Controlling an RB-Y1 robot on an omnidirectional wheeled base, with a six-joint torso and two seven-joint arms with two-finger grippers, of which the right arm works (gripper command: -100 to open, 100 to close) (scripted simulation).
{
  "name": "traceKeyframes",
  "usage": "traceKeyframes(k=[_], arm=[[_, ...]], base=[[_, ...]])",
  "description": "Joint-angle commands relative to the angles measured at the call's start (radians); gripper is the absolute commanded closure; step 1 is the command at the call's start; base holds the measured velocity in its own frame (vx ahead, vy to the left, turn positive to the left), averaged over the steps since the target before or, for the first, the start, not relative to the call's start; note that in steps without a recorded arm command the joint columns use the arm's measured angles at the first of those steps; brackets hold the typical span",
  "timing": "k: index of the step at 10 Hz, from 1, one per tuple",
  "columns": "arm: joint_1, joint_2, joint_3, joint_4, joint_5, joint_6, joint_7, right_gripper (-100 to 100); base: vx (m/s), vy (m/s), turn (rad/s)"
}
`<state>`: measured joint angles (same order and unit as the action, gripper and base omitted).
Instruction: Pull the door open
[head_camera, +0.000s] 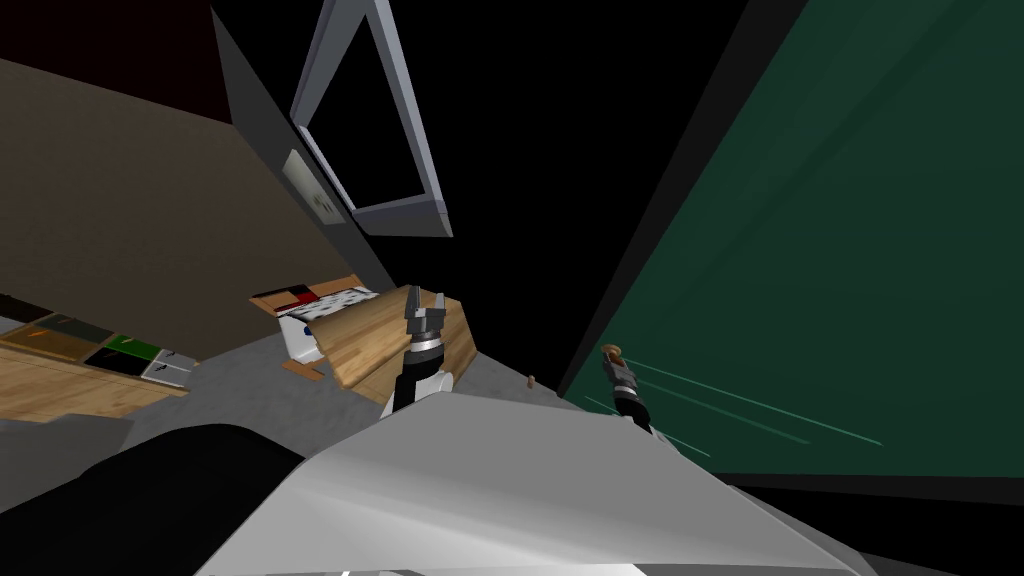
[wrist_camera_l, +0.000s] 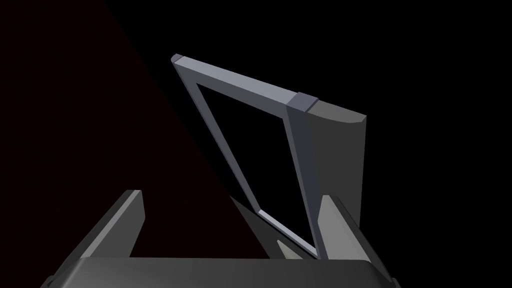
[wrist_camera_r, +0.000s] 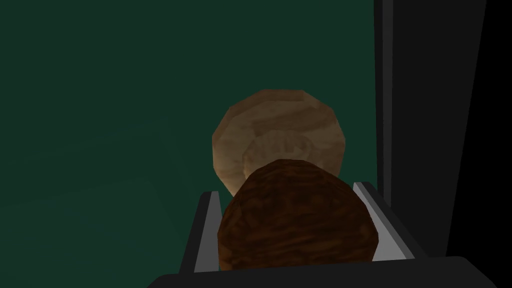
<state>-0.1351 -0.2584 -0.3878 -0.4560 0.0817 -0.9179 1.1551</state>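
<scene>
Right pincer (wrist_camera_r: 286, 190) clamped on brown knob (wrist_camera_r: 295, 225) of dark green door (head_camera: 850, 250), door at 3 o'clock in head view, left pincer (head_camera: 424, 300) at 9 o'clock of right, fingers apart.

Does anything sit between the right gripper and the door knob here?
Nothing visible does. The right gripper has the brown knob between its fingers, pressed at its sides, in front of the dark green door.

Brown knob (wrist_camera_r: 295, 215) underside hidden behind right gripper (wrist_camera_r: 286, 191) (pale rosette (wrist_camera_r: 280, 120) half covered), green door (wrist_camera_r: 125, 100) cut off
</scene>
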Motion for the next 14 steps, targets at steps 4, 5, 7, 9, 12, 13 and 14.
traceKeyframes(k=[4,5,7,9,12,13,14], arm=[[-0.001,0.0,0.015,0.002,-0.015,0.0,-0.119,100],[-0.001,-0.001,0.02,0.002,-0.02,0.0,-0.147,100],[-0.002,-0.002,0.025,0.002,-0.024,0.0,-0.19,100],[-0.002,-0.002,0.03,0.002,-0.029,0.0,-0.225,100],[-0.002,-0.004,0.042,0.002,-0.04,0.0,-0.304,100],[-0.003,-0.005,0.048,0.001,-0.046,0.0,-0.338,100],[-0.003,-0.005,0.048,0.001,-0.046,0.0,-0.343,100]], base=[[-0.021,-0.004,0.007],[-0.026,-0.009,0.012],[-0.016,-0.003,0.005],[-0.023,-0.005,0.008],[-0.023,-0.005,0.009],[-0.021,-0.007,0.009],[-0.015,-0.004,0.005]])
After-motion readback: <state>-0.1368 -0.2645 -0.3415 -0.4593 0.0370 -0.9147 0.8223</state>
